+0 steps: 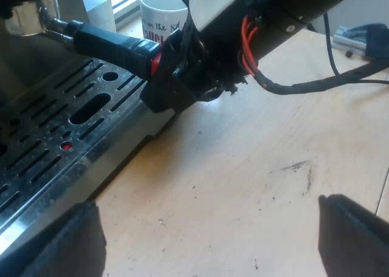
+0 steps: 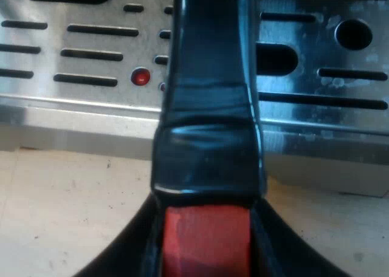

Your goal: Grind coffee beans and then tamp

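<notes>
- holder (image 1: 27, 23): metal head up at the front of the espresso machine (image 1: 18, 70), above the slotted drip tray (image 1: 58, 128); I cannot tell if it is locked in or just held there.
- handle (image 2: 206, 125): dark, runs from the head out over the tray edge; its red end (image 2: 206, 243) sits deep between the right fingers (image 2: 137, 253).
- right gripper (image 2: 206, 228): clenched on the handle at the red end, one finger on each side, touching. From this gripper the handle goes straight to 12 o'clock, towards the machine.
- left gripper (image 1: 205, 204): fingers (image 1: 61, 243) spread wide, released, grasping nothing; it hangs over the bare table (image 1: 255, 137) just beside the tray edge. The holder is at roughly 10 o'clock from it, well apart.
- mug (image 1: 163, 13): white with lettering, stands beyond the handle, near the right gripper, at about 12 o'clock from the left one.
- step, my guess: grind stage, holder presented at the machine; tamping not yet begun, no tamper in hand.
- next move needs: firm grip, head kept level so the grounds stay in, travel straight along the handle's line, then the free left gripper for the tamper.
</notes>
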Robot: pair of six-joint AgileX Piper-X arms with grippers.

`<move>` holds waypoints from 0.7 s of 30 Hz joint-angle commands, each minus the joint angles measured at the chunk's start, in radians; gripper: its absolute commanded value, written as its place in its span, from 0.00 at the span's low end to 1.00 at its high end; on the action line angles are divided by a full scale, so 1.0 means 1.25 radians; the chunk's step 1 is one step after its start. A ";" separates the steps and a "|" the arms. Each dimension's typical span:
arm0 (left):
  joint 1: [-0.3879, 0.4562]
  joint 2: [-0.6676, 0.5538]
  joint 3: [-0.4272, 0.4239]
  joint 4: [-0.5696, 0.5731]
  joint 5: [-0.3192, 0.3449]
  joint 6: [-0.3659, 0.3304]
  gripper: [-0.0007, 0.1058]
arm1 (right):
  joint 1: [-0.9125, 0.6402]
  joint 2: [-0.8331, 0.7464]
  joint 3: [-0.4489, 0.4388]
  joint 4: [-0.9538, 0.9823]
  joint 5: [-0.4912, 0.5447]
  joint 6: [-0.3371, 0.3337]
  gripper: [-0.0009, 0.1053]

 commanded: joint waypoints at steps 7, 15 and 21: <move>-0.004 -0.004 -0.002 -0.005 0.010 0.005 0.70 | 0.109 -0.044 -0.007 0.065 0.082 -0.013 0.01; -0.004 -0.004 -0.002 -0.005 0.010 0.005 0.70 | 0.164 -0.084 0.012 0.113 0.154 0.041 0.01; -0.004 -0.004 -0.002 -0.005 0.010 0.005 0.70 | 0.201 -0.130 0.021 0.172 0.154 0.049 0.01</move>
